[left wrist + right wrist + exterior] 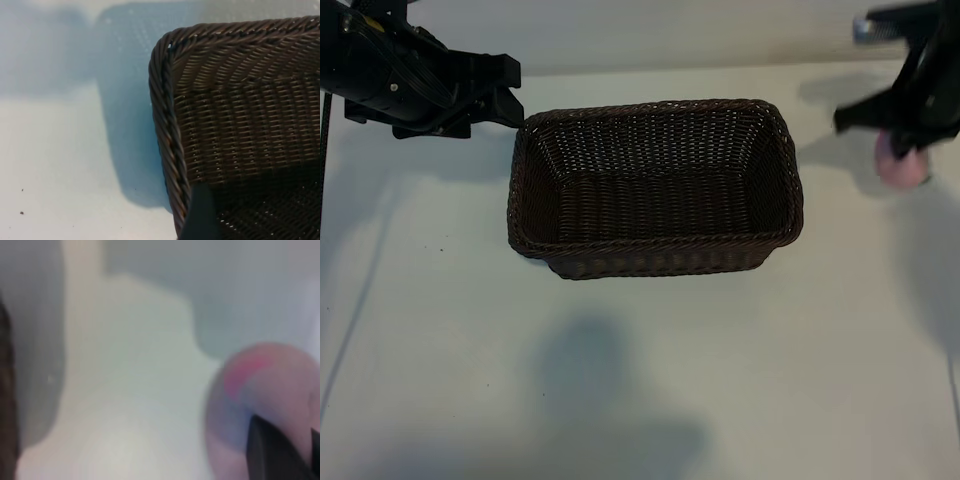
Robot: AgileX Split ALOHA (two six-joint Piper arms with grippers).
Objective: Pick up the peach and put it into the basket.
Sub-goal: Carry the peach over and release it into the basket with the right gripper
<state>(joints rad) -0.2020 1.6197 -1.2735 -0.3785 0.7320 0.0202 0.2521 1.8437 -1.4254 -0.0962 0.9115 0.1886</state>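
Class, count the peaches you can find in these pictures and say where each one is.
1. The peach is at the right gripper, right of the basket and outside it. The basket's inside shows no fruit; the arm may hide part of that spot.

Count's easy: one basket (655, 187), one peach (900, 165), two grippers, left (505, 95) and right (905, 125), one table (640, 380).

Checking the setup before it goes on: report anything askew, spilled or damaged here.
Nothing stands out. The basket sits upright and intact on the table, nothing in it. The peach is at the far right under the right pincer, whole. Nothing spilled.
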